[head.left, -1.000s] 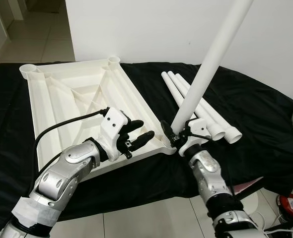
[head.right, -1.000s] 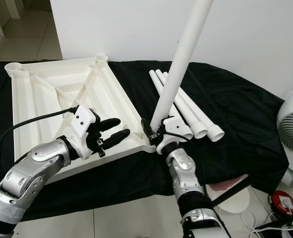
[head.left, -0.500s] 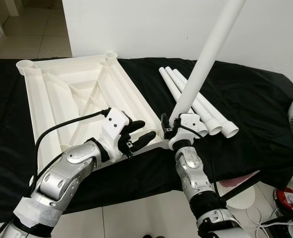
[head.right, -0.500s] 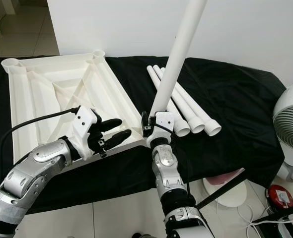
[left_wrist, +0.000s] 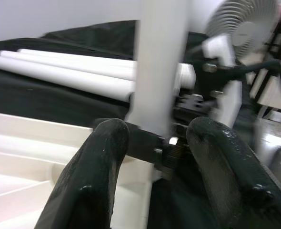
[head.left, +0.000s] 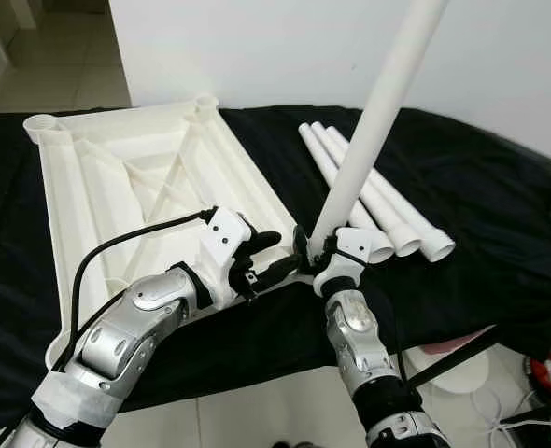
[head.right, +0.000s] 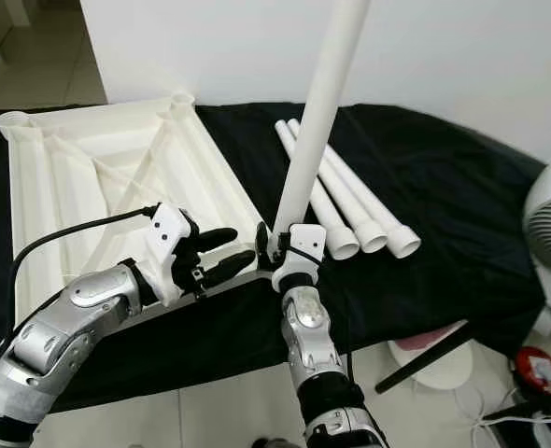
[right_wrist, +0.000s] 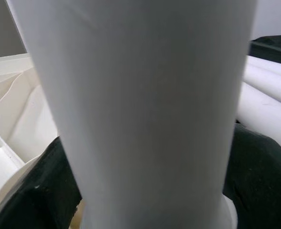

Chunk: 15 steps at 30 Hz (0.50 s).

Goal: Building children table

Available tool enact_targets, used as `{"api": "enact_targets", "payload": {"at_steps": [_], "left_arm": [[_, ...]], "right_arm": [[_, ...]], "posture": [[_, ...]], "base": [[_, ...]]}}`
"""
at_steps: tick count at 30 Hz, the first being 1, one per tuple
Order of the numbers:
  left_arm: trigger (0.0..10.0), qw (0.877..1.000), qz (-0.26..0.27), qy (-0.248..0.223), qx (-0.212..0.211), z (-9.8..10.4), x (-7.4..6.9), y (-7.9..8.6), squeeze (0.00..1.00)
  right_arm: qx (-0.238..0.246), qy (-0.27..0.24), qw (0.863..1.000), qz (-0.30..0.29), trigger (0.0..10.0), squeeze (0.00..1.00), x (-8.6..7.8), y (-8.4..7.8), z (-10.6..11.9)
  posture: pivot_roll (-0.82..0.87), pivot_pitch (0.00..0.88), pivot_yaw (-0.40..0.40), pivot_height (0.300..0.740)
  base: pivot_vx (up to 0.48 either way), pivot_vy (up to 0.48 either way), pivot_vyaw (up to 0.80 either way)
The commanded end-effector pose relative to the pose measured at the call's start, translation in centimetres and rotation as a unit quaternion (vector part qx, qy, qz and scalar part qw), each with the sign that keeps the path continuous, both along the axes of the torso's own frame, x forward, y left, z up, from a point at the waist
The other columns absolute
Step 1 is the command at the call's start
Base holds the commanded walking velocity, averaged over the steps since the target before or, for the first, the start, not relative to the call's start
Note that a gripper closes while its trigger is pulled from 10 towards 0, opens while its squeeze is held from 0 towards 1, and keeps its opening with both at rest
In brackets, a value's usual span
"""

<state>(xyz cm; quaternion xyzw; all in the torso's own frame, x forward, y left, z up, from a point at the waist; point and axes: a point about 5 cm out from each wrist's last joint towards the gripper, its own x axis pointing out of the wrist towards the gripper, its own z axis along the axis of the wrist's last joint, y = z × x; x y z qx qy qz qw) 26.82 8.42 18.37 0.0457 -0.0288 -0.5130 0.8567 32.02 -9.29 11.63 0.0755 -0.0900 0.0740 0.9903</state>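
My right gripper [head.left: 315, 257], clamped on the long white plastic table leg [head.left: 376, 119], holds its foot directly above the near corner of the upturned white plastic tabletop [head.left: 145, 182], long axis nearly upright, while my left gripper [head.left: 274, 259] hovers open just beside.

White tabletop [head.left: 117, 177], legs [head.left: 378, 210] — black cloth [head.left: 481, 196]

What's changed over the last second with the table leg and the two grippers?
The right gripper, still shut on the upright table leg, has turned a little, keeping its lower end at the near corner of the upturned tabletop. The left gripper stays open beside that corner, fingers pointing at the leg's base. The three spare legs lie unmoved on the black cloth.
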Motion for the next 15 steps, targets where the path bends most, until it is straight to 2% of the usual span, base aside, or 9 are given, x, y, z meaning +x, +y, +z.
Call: {"api": "enact_targets", "payload": {"at_steps": [1, 6, 7, 8, 15], "left_arm": [[10.0, 0.998, -0.057, -0.002, 0.008, 0.0, -0.5, -0.4, 0.0], [10.0, 0.998, -0.059, -0.001, 0.009, -0.1, -0.6, -0.5, 0.0], [10.0, 0.998, -0.06, 0.0, 0.009, -0.2, -0.6, -0.6, 0.0], [10.0, 0.998, -0.06, 0.0, 0.009, -0.2, -0.6, -0.6, 0.0], [10.0, 0.998, -0.061, 0.0, 0.01, -0.2, -0.6, -0.7, 0.0]], "right_arm": [[-0.001, -0.021, 1.0, 0.005, 10.0, 1.0, 0.2, -0.6, 0.8], [-0.006, -0.025, 0.999, 0.029, 10.0, 1.0, 0.2, -1.1, 1.0], [-0.013, -0.026, 0.999, 0.041, 10.0, 0.03, 0.3, -1.5, 1.1], [-0.02, -0.027, 0.998, 0.051, 10.0, 0.0, 0.3, -1.9, 1.1], [-0.037, -0.034, 0.994, 0.1, 10.0, 0.0, 0.3, -2.8, 1.7]], "posture": [[0.1, 0.035, -0.07, 0.74], [0.1, 0.031, -0.069, 0.74], [0.09, 0.032, -0.07, 0.74], [0.09, 0.032, -0.07, 0.74], [0.09, 0.033, -0.07, 0.74]], "base": [[0.0, 0.0, 0.0], [0.0, 0.0, 0.0], [0.0, 0.0, 0.0], [0.0, 0.0, 0.0], [0.0, 0.0, 0.0]]}}
